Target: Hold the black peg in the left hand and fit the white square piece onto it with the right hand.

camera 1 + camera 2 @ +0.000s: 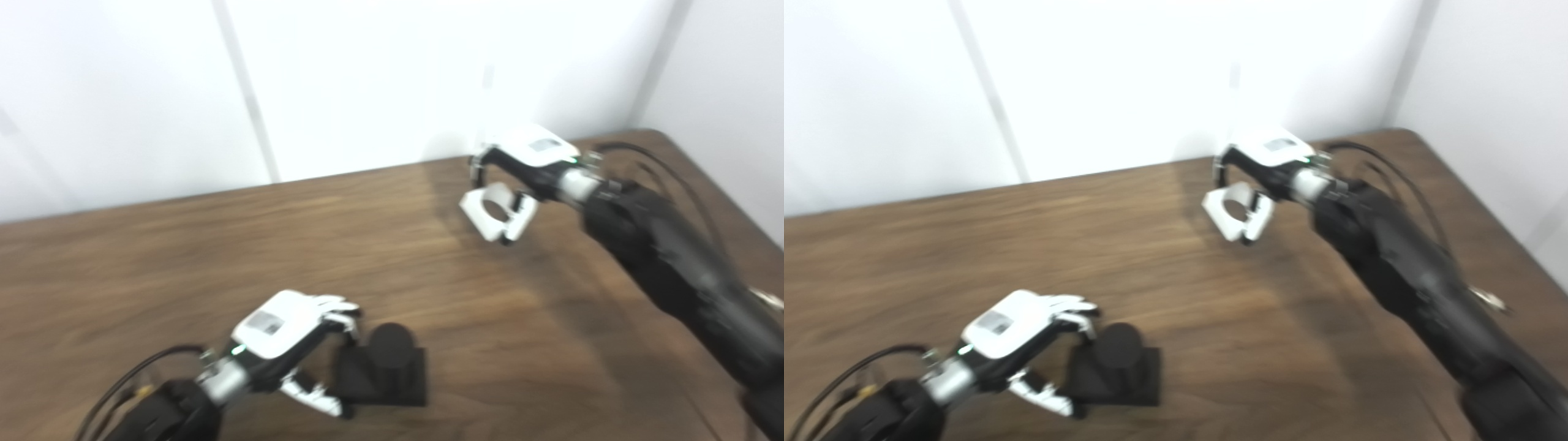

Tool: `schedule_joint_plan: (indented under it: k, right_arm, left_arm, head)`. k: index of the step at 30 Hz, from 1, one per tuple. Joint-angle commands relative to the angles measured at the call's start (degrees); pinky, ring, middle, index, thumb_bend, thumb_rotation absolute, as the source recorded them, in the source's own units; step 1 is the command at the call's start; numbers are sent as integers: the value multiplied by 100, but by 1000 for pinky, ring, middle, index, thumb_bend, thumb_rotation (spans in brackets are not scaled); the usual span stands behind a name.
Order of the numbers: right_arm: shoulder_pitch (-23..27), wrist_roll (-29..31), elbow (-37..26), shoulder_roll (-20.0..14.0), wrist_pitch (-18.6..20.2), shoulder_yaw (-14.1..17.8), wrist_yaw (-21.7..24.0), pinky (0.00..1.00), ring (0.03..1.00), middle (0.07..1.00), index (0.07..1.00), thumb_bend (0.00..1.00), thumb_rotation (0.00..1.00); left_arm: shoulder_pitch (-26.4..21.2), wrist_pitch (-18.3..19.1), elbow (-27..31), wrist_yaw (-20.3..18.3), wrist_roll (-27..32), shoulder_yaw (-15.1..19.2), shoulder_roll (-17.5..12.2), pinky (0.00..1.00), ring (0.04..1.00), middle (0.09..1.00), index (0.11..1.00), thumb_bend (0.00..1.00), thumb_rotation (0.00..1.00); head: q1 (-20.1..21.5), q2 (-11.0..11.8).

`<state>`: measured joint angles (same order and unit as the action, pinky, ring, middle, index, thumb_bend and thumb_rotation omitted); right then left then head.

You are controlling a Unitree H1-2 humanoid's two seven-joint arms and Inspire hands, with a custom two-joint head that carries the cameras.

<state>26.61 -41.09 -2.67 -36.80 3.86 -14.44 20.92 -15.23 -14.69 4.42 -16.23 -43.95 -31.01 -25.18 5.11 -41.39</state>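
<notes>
- Black peg stood upright on its square base, flat on the wooden table, near the front edge.
- Left robot hand sat beside the base, fingers over the near top corner and thumb at the lower edge; looked closed loosely around the base, though blur hid whether contact was firm.
- White square piece, with a round hole through its middle, hung well apart from the peg, toward the far right of the table.
- Right robot hand grasped that piece by its edges, seemingly lifted off the surface and tilted so the hole faced partly toward the cameras.
- Judged as the carry stage: peg secured or nearly so, piece picked up, fitting not yet begun.
- For a clean fit, would want the left grasp tightened on the base first, so the peg could not slide or tip under downward pressure.
- Would want the piece brought over the peg and levelled, hole axis in line with the peg, before any lowering.
- Would want right fingers kept on the outer edges, clear of the hole, so nothing fouled the peg top.
- Would want a slow descent, with small sideways corrections if the rim caught, not force.
- Likely risks: tilted piece jamming on the peg, or base skidding away from a loose left hold.
</notes>
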Motion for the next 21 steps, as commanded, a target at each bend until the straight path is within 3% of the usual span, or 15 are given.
schedule_joint_plan:
  k: [1, 8, 18, 21]
  right_arm:
    - [130, 233, -327, -186, -69, 236, 70, 919, 869, 796, 482, 520, 135]
    - [-27, 619, -702, -221, -487, 323, 237, 879, 849, 796, 481, 521, 132]
    - [-69, 1125, -1483, -190, -369, 398, 891, 848, 845, 793, 480, 521, 133]
    - [43, 1482, -1811, -191, -35, 381, 1375, 805, 846, 794, 480, 521, 134]
  left_arm:
    - [65, 109, -328, -312, -432, -228, 40, 769, 857, 838, 490, 522, 72]
    - [-10, 179, -492, -270, -511, -231, 205, 774, 869, 847, 491, 521, 76]
    - [-47, 214, -537, -214, -563, -194, 251, 781, 881, 848, 491, 521, 76]
    - [-48, 253, -492, -259, -561, -178, 245, 793, 889, 850, 491, 521, 77]
  head:
    - [-169, -35]
    - [-594, -146]
    - [-525, -225]
    - [-414, -264]
